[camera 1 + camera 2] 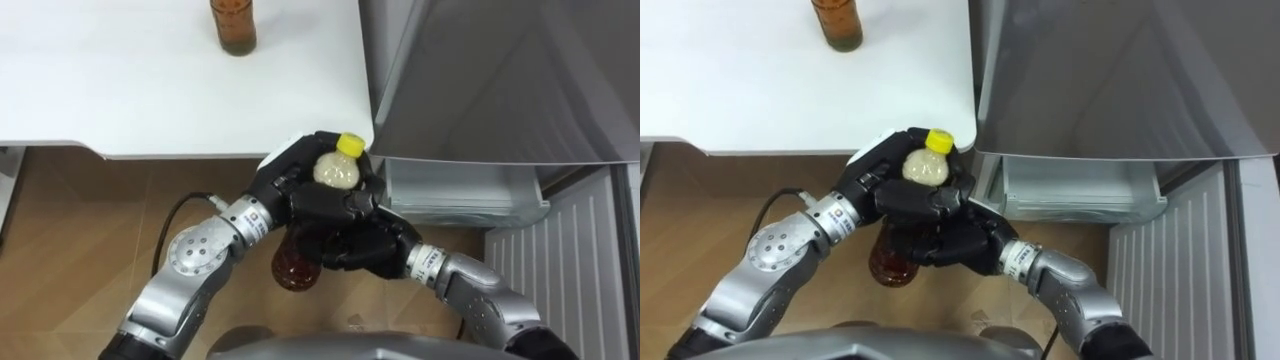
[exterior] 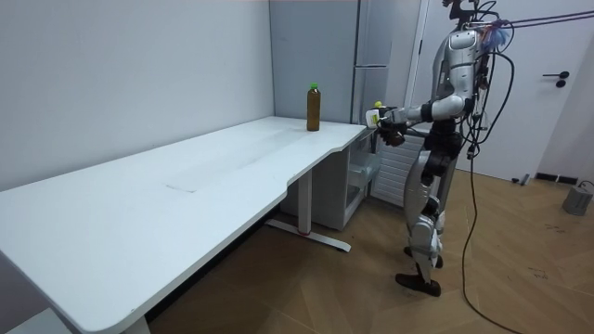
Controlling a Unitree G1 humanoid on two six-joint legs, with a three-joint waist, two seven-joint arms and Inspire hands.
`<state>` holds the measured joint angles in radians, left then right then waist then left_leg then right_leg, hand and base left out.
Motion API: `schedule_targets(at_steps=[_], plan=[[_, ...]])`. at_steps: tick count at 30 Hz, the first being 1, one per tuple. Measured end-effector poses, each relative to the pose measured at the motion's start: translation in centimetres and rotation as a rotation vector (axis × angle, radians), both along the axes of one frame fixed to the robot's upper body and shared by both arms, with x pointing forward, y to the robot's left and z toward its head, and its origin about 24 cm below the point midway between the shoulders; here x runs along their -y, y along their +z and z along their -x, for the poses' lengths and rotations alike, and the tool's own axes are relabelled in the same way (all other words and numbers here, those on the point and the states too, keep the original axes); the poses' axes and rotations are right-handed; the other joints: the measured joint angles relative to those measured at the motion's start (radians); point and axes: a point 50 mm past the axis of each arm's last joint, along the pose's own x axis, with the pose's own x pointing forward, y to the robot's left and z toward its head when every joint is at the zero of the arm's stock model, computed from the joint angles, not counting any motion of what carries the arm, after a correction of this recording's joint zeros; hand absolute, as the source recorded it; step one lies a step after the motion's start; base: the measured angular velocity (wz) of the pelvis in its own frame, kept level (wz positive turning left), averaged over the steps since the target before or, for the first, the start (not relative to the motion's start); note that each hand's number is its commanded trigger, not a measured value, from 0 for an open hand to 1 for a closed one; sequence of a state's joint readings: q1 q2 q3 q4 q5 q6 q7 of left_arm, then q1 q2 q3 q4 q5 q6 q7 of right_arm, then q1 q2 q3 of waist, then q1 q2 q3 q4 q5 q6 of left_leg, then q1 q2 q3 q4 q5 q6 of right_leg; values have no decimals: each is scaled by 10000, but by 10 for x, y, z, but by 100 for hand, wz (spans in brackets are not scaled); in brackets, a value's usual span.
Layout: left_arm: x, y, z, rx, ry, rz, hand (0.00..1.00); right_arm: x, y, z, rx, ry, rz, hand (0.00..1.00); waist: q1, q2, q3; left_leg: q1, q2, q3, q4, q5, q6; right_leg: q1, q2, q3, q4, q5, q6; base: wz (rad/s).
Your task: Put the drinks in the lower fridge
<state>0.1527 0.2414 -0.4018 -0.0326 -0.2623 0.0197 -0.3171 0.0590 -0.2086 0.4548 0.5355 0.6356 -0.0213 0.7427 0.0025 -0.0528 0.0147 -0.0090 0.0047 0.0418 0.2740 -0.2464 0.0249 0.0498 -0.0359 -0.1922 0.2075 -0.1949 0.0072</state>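
A drink bottle with a yellow cap and brown liquid is held below the white table's corner, its cap pointing up toward me. My left hand is curled round its upper part from the left. My right hand wraps its body from the right and underneath. A second brown drink bottle stands upright on the white table near its far edge. In the room view I stand at the table's end, both hands out in front, before the grey fridge.
The lower fridge door is swung open to my right, with a pale inner shelf just right of my hands. The table's corner sits close above the held bottle. Wooden floor lies below.
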Motion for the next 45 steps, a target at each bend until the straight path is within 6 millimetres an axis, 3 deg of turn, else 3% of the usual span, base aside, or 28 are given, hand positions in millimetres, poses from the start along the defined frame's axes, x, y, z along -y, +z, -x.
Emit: schedule_targets(at_steps=[2,3,24,33,41,45], plan=[[0,0,0,0,1,0,38,0,0,0,0,1,0,100,0,0,0,0,0,0,0,0,0,1,-1,1,0,4,0,0],[0,0,0,0,0,-1,0,0,0,0,0,1,0,100,1,1,0,-1,0,1,0,0,0,1,-1,1,0,4,0,0],[-1,4,-4,242,82,-44,0,-13,-2,12,-315,865,-569,100,-5,27,12,-14,3,-12,-25,-1,1,-2,5,1,-16,5,0,0],[1,16,-14,931,197,238,0,-6,-4,12,-414,819,-444,100,7,120,24,-45,-5,-12,-17,-1,1,-16,4,6,-12,5,0,0],[8,49,-17,2455,259,1240,0,-4,-3,13,-386,970,-357,100,48,106,14,44,3,-7,15,0,1,10,-3,50,-13,5,0,0],[8,53,-17,2764,326,1353,0,-4,-3,13,-330,1123,-282,100,55,105,14,138,3,-6,-3,0,1,61,7,132,-13,5,0,-5]])
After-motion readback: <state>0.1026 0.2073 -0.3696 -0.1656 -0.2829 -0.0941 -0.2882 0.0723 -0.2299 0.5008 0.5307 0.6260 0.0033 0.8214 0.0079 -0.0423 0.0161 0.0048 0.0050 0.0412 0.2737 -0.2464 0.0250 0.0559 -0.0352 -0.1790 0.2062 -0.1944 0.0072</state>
